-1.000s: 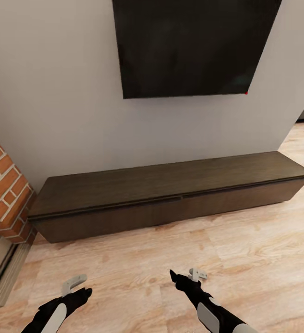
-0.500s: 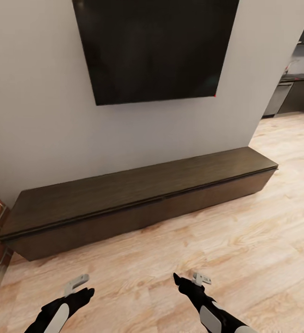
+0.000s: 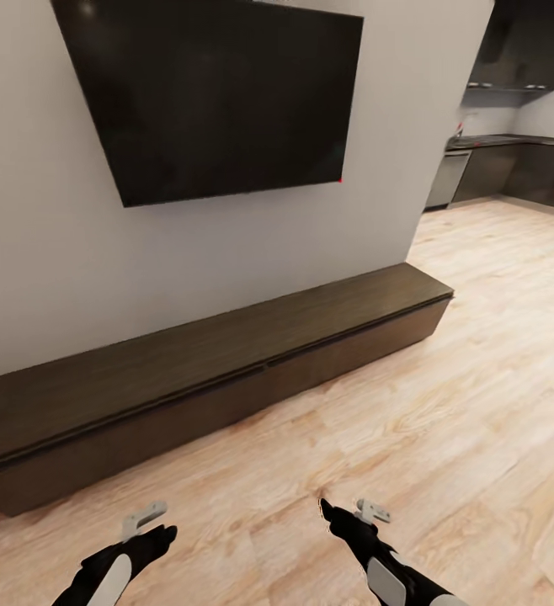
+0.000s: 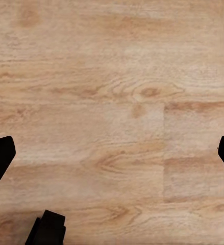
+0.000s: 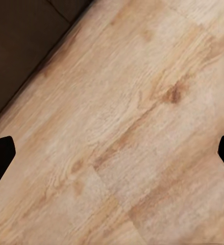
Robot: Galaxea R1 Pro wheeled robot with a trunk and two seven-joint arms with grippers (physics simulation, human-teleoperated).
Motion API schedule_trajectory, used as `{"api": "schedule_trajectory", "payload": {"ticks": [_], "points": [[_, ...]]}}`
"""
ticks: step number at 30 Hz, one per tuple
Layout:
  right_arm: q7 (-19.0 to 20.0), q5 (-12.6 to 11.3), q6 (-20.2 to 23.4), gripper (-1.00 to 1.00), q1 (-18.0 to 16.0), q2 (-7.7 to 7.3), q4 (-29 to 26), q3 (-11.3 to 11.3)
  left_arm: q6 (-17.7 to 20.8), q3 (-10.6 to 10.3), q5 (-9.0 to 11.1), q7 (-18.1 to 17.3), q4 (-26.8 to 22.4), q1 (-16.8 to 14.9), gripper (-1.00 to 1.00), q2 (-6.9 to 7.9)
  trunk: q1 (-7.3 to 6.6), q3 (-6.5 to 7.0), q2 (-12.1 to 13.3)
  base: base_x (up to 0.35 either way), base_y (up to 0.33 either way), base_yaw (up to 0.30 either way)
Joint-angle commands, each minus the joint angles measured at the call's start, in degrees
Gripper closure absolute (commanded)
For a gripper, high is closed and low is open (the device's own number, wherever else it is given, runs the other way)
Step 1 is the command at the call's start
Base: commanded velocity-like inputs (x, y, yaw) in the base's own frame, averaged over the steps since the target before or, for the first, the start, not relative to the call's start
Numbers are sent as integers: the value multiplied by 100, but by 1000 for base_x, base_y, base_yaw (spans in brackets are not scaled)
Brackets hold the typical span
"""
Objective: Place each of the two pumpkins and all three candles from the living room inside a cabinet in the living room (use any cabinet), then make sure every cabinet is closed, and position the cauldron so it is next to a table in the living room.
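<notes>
A: Head view, lower edge of the frame: the left gripper [image 3: 146,520] and right gripper [image 3: 357,510] hang low over the wood floor [image 3: 445,404], holding nothing. In the wrist views the dark fingertips sit far apart at the frame edges, so both are spread wide.

B: And the cabinet [image 3: 201,370]?

A: Across the middle of the frame, against the wall, its fronts shut. Above it, a TV [image 3: 210,93]; a kitchen [image 3: 513,160] at upper right.

B: Which step?

A: Travelling, I'd judge. Next comes finding pumpkins, candles and the cauldron.

B: Any differences between views?

A: The right wrist view catches the cabinet's dark front in its upper left corner; the left wrist view has bare planks.
</notes>
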Motion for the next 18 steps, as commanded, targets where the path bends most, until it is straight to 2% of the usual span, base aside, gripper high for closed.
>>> {"api": "schedule_trajectory", "payload": {"ticks": [1,4,13,18], "points": [[28,-61,-30,-100,-8,1,51,-30,2,-23,48,57,32,-1,-100,4,-23,17,39,0,0,-280],[46,-58,-33,-100,-6,2,145,-335,-108,-31,29,57,182,-8,-100,-14,-89,77,160,0,0,-280],[43,-57,-40,-100,-6,1,242,-495,-194,-35,21,57,228,-18,-100,-44,-287,260,521,0,0,-280],[27,-57,-43,-100,-5,0,314,-729,-195,-41,24,57,235,-20,-100,-45,-396,362,721,0,0,-280]]}}
